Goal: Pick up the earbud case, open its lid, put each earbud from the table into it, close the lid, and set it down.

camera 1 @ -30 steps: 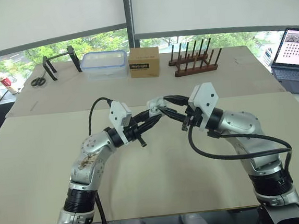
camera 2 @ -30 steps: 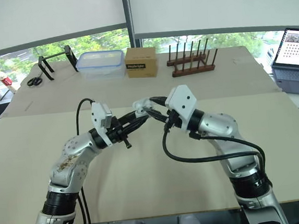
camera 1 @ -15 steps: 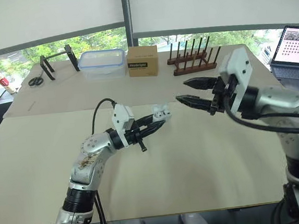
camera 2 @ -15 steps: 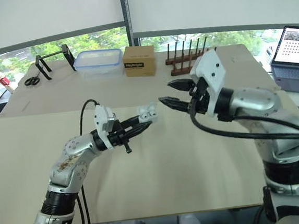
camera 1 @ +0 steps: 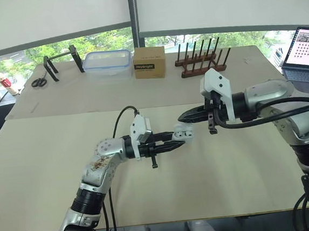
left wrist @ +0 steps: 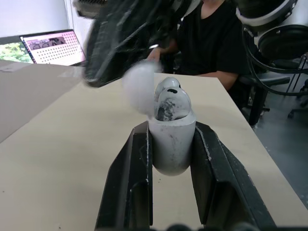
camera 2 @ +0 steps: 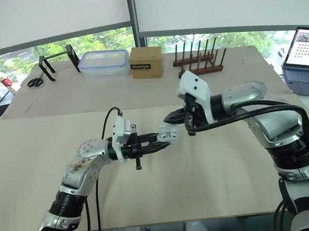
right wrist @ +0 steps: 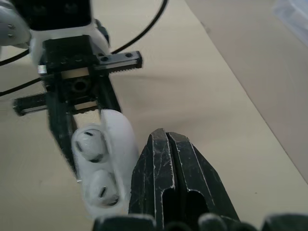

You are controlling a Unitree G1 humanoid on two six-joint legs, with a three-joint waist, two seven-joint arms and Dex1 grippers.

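My left gripper (camera 1: 174, 137) is shut on the white earbud case (camera 1: 185, 132), holding it above the middle of the table. The case's lid (left wrist: 139, 89) stands open, and two earbuds (right wrist: 90, 141) sit side by side in the case (right wrist: 115, 144). My right gripper (camera 1: 183, 116) is shut with nothing in it. Its tips are right beside the case, at the open lid. In the left wrist view the case (left wrist: 171, 144) sits squarely between the two black fingers (left wrist: 137, 178).
Along the far side of the table stand a wooden peg rack (camera 1: 201, 63), a cardboard box (camera 1: 150, 63), a clear plastic container (camera 1: 106, 60), a black stand (camera 1: 60, 60) and scissors (camera 1: 39, 81). A laptop (camera 1: 303, 48) is at the far right. A person in black (left wrist: 211, 38) sits beyond the table.
My right gripper swung out to the right, came back to the case and closed its fingers. My left gripper carried the case a little to the right.
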